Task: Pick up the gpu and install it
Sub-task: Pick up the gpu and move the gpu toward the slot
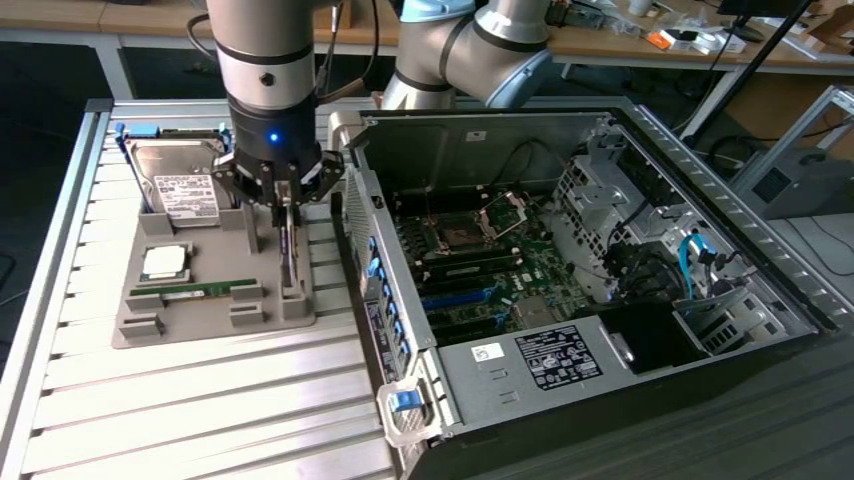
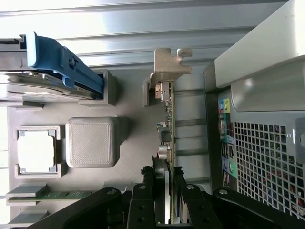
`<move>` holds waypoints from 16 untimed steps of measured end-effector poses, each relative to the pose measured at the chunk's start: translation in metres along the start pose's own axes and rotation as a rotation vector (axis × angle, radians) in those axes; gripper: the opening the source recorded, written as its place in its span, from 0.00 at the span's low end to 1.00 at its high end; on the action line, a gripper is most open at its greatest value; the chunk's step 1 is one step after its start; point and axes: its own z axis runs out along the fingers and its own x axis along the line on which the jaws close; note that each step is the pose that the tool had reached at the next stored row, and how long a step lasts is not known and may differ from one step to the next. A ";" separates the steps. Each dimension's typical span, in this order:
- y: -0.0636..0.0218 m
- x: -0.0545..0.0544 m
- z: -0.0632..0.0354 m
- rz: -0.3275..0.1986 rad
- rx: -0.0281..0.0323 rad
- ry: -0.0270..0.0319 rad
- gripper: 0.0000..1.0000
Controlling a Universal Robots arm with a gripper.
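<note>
Robot arm reaches straight down over a grey holder tray (image 1: 200, 322) that sits on the ribbed metal desk (image 1: 200, 410), at the exterior view's left of the open computer case (image 1: 521, 125). Its tool (image 1: 284, 215) stands about half open, closed on the gpu (image 1: 288, 262), with one finger on either face of the card. From the wrist view the tool (image 2: 164, 174) has the thin green board pinched on one side and the black cooler on the other, near the card's end away from the bracket.

The gpu (image 2: 169, 119) stands on edge along the side of the tray nearest the case, just beside the case's rear panel (image 2: 267, 157) but apart from it. Its silvery bracket (image 2: 167, 64) is at the far end from the tool. I cannot tell whether the card's lower edge rests in its slot or has lifted clear.

On the same tray (image 2: 128, 157) lie a silver hard drive (image 1: 180, 185) with blue rails, a square processor (image 1: 164, 261) in its pocket, and a narrow green memory stick (image 1: 200, 290). The wrist view also takes in the drive (image 2: 28, 88), the processor (image 2: 35, 151) and the stick (image 2: 62, 194).
</note>
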 end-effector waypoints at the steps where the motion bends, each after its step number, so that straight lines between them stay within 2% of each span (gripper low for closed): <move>1: 0.0000 0.000 -0.0003 0.000 -0.0003 0.0000 0.27; 16: 0.0002 0.000 -0.0040 0.000 -0.0056 0.0003 0.27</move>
